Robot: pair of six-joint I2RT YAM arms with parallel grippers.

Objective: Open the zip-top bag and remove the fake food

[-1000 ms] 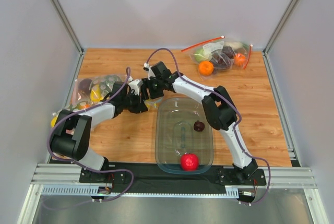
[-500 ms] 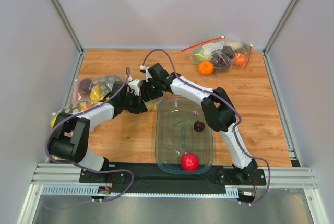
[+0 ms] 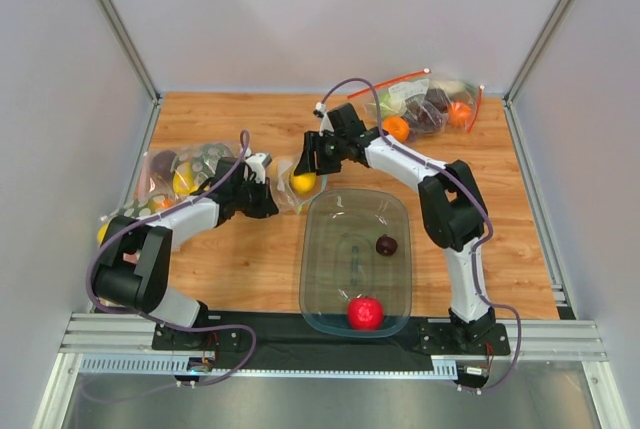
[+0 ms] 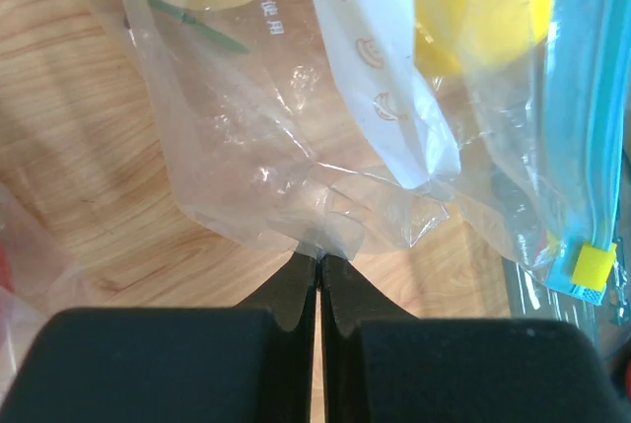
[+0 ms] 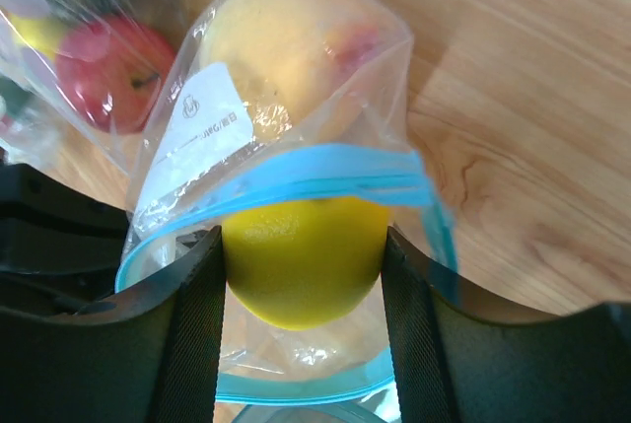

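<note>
Clear plastic pinched low: grips the zip-top bag's (image 4: 276,167) side edge between left fingers (image 4: 296,290) pressed together, anchoring it against the pull. Clamps the lemon (image 5: 301,260) between right fingers (image 5: 202,324), seemingly snug, at the blue zip strip (image 5: 325,176) of the mouth, ready to draw out. Leaves the peach (image 5: 286,38) deep inside. Plenty of free counter (image 3: 250,259) toward the tub (image 3: 310,249) just beside, already holding apple (image 3: 364,310) and plum (image 3: 385,245).
</note>
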